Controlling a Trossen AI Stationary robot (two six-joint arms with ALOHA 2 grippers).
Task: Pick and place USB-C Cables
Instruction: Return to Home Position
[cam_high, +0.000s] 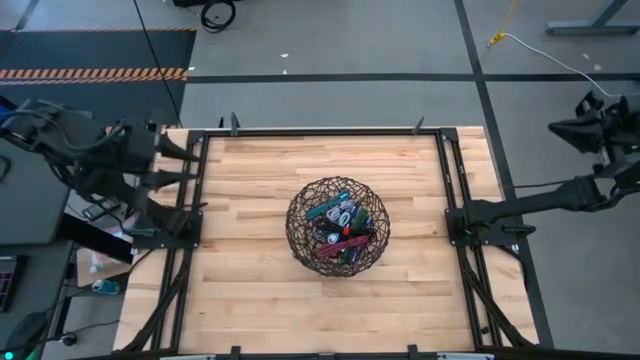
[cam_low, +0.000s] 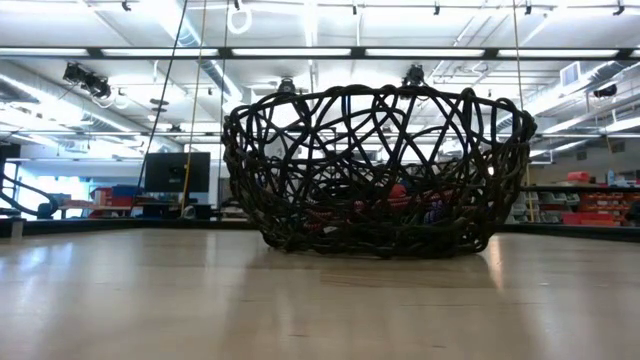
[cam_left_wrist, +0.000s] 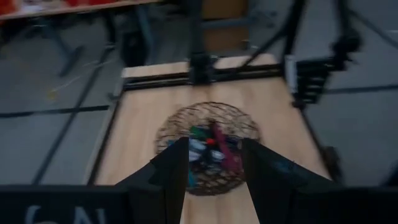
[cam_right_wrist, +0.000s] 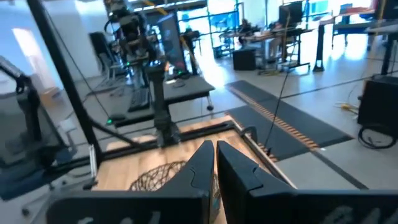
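Closest to the low camera lies the bare wood of the table (cam_low: 200, 310). On it, about the middle of the top, stands the round dark wire basket (cam_low: 380, 95), upright and flat on its base. The USB-C cables (cam_high: 338, 230) lie piled inside it. The high view shows maroon, teal and pale bundles heaped together, and bits of red and purple show through the mesh from table height. No cable shows on the wood outside the basket.

Farther out, both arms are at the table's sides, well apart from the basket. The left gripper (cam_left_wrist: 214, 155) hangs by the left edge near the far corner and looks back over the table. Its fingers are partly open with nothing between them, and its own camera frames the basket in the gap. The right gripper (cam_right_wrist: 215, 149) is over the right edge. Its fingers are pressed together with only a sliver of light between, and they pinch nothing. Beyond the table are the grey floor, desks and monitors.

Judged from this, the sorting itself looks done and the step in hand is the arms' return to rest. The next move calls for no grasp. Each arm should only need to fold to its parked pose, keeping high and outward so that no link sweeps across and nudges the basket off centre.
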